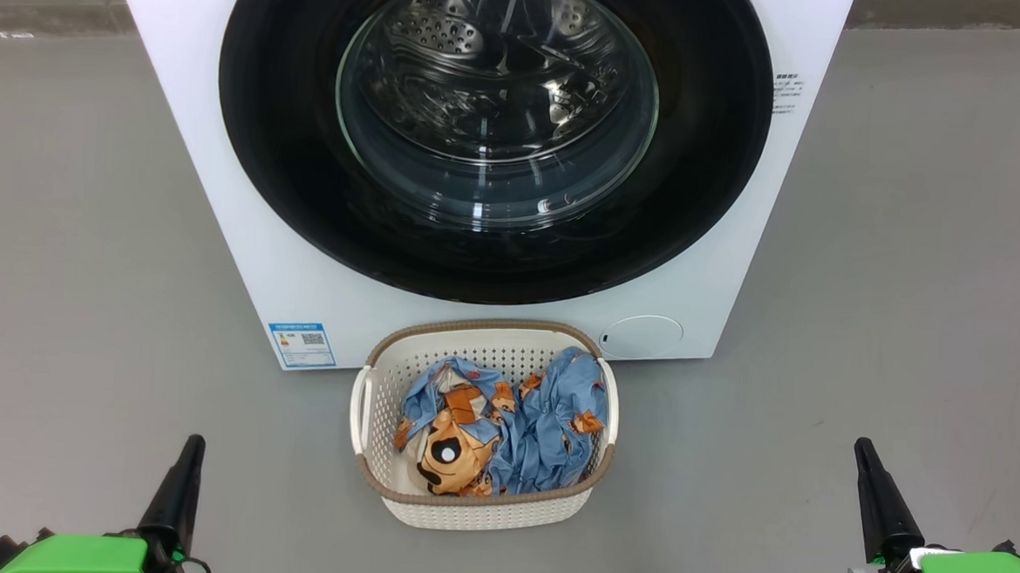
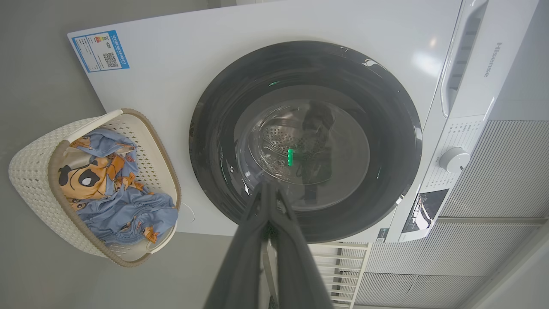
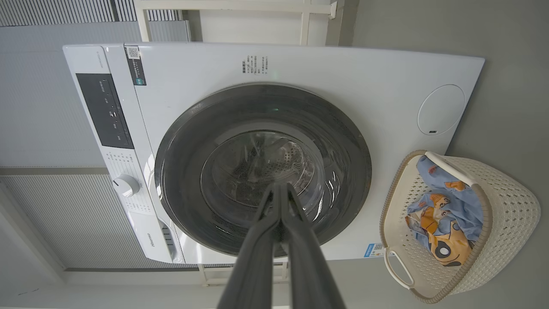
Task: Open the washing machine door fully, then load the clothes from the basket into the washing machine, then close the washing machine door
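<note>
The floor (image 1: 84, 255) is smooth and grey. It lies flat under the left claw (image 1: 191, 453) and the right claw (image 1: 866, 458) and runs far ahead of them. Past the claws stands a grey wall (image 3: 43, 206) with thin ribs. A white frame (image 3: 231, 6) stands near that wall.

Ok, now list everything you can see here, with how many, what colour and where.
washing machine: one, white, straight ahead on the floor
washing machine door: one, black ring, clear glass, shut
basket: one, cream with brown rim, on the floor before the machine
clothes: a heap, light blue with orange print, inside the basket
label: one, blue, machine's lower left corner
round flap: one, white, machine's lower right corner
knob: one, white, on the control strip
floor: one, grey, all round
left gripper: one, dark fingers, shut, low at left
right gripper: one, dark fingers, shut, low at right
</note>
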